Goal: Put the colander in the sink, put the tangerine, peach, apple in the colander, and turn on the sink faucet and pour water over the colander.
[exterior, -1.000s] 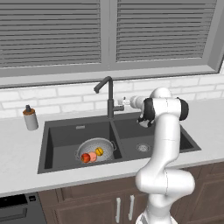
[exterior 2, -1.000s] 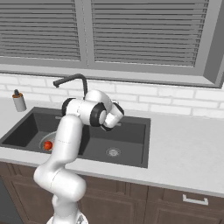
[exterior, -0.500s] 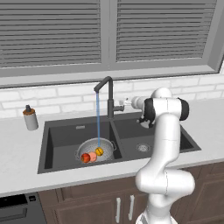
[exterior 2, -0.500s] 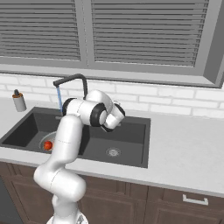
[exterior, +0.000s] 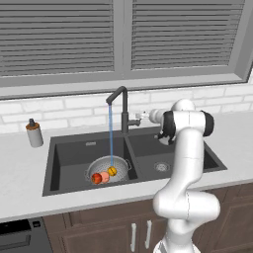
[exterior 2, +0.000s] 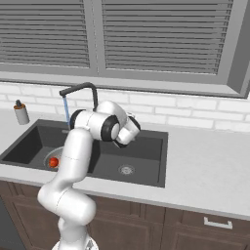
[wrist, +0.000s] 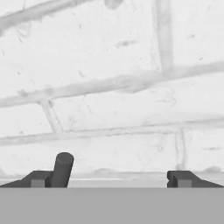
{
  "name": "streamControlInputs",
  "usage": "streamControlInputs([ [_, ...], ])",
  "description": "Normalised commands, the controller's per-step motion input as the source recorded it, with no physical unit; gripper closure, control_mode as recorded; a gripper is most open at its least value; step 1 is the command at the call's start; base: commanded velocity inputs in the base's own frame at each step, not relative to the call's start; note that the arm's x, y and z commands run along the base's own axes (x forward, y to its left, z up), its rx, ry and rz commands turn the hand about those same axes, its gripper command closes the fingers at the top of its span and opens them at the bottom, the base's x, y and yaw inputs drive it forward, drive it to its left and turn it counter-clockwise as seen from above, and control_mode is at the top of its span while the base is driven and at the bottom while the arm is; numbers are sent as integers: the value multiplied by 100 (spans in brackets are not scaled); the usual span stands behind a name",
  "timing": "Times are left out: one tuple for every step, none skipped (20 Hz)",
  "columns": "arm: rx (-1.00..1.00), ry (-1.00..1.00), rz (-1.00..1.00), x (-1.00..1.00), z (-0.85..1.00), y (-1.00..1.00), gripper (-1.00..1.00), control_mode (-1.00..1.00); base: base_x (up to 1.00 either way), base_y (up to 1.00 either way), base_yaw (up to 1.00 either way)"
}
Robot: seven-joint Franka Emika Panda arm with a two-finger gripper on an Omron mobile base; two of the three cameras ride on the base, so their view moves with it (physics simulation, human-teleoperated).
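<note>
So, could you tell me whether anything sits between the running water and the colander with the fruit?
Nothing visible does. The stream drops straight from the faucet spout into the colander in the sink's left basin, landing by the tangerine.

Blue water stream [exterior 2: 66,108] from sink faucet [exterior 2: 79,89] into sink [exterior 2: 29,141].

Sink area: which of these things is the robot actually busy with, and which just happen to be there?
Part of the job:
- sink
- colander
- apple
- peach
- tangerine
- faucet, running water into the colander
- claw, open beside the faucet's lever

Just there:
- soap dispenser
- window blinds
- cabinet doors
</note>
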Motion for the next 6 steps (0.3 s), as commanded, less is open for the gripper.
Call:
streamControlInputs([
  [5, 0, 4, 0, -1, -95, -100, -100, 0, 0, 0],
  [5, 0, 5, 0, -3, -91, -100, -100, 0, 0, 0],
  [3, 0, 4, 0, -4, -80, -100, -100, 0, 0, 0],
  [1, 0, 0, 0, -5, -59, -100, -100, 0, 0, 0],
  [0, 0, 0, 0, 0, -41, -100, -100, 0, 0, 0],
  [0, 0, 0, 0, 0, -35, -100, -100, 0, 0, 0],
])
